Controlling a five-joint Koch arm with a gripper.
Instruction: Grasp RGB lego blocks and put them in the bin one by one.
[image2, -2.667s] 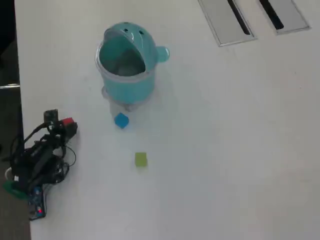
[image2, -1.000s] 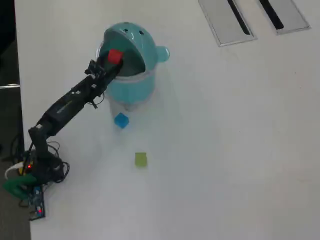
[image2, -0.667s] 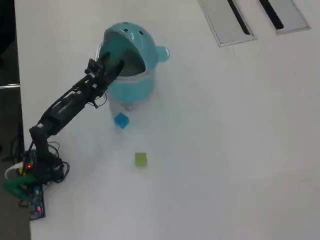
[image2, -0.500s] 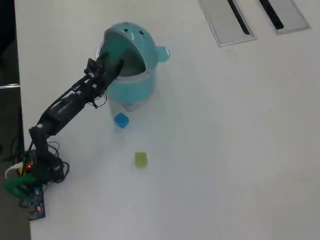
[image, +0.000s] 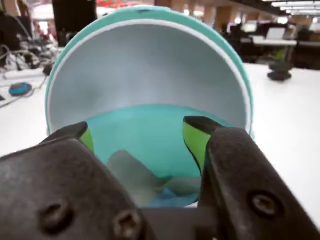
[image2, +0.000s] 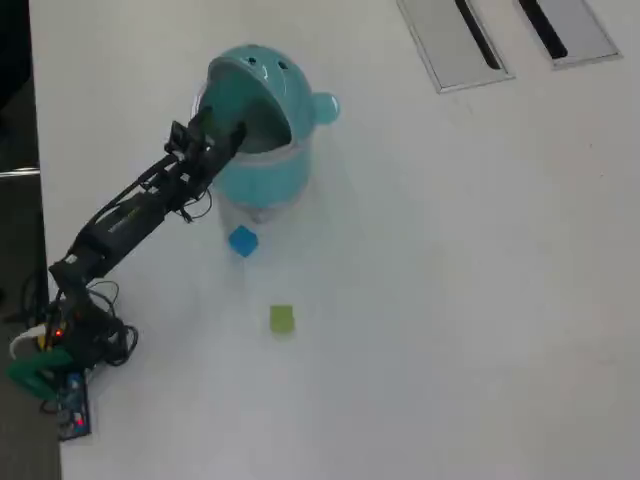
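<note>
My gripper (image2: 222, 128) hovers at the mouth of the teal bin (image2: 265, 170), open and empty. In the wrist view the gripper (image: 137, 129) stands wide apart, its green pads (image: 194, 142) framing the bin's inside below the raised domed lid (image: 150, 65). The red block shows in neither view. On the white table in front of the bin lies the blue block (image2: 242, 241). The yellow-green block (image2: 282, 319) rests a little further toward the near side.
Two flat grey slotted panels (image2: 465, 40) sit in the table at the top right. The arm's base and wires (image2: 60, 350) are at the table's left edge, beyond which the floor is dark.
The arm swung from its folded pose to the bin with the red block. The jaws opened over the bin mouth, and the red block is no longer in sight.
</note>
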